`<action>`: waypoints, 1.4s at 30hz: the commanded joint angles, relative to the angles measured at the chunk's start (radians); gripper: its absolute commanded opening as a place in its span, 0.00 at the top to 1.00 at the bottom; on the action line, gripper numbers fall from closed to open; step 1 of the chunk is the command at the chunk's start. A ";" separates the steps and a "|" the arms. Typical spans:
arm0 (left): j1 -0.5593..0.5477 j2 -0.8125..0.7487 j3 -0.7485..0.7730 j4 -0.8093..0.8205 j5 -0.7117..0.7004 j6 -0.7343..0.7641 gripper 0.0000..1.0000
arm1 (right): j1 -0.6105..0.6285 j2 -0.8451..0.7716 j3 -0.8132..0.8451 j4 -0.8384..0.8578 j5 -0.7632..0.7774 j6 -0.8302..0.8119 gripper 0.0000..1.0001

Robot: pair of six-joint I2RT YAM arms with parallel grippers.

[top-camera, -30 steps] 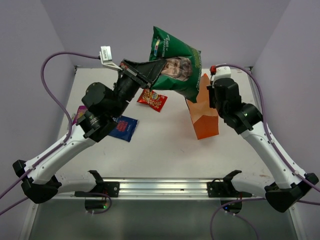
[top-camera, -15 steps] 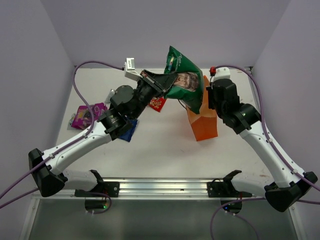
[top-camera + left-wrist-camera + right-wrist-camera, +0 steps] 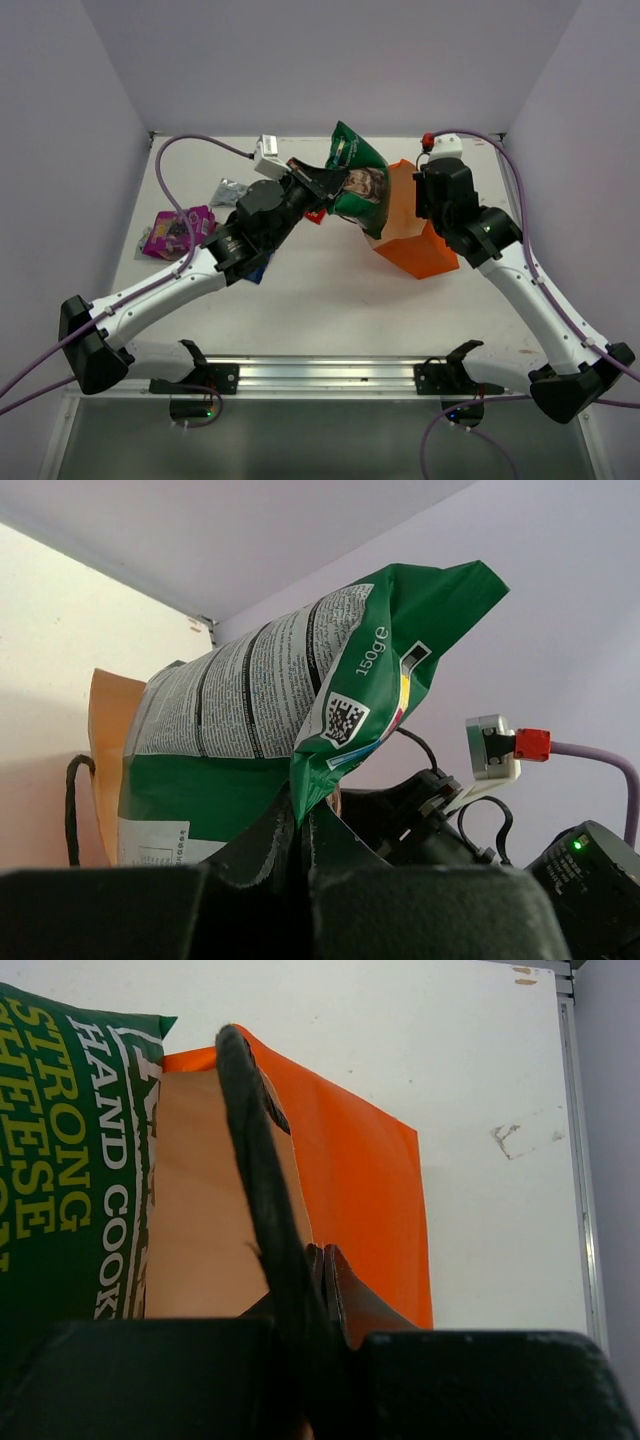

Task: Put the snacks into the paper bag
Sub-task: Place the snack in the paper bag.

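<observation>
Left hand (image 3: 318, 182) clamping green foil packet (image 3: 362, 190) should be easing toward four o'clock into orange paper bag (image 3: 420, 250), right hand (image 3: 320, 1270) pinching its rim.

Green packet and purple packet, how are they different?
The green packet is pinched in the left hand, while nothing holds the purple packet. The green one is up in the air at the mouth of the orange bag, and the purple one lies flat on the table. The green one also looks much bigger. Both are snack packets.
</observation>
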 commanded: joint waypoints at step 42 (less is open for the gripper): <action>-0.064 -0.124 -0.029 0.049 0.149 -0.003 0.95 | 0.046 -0.024 -0.109 0.166 0.080 0.195 1.00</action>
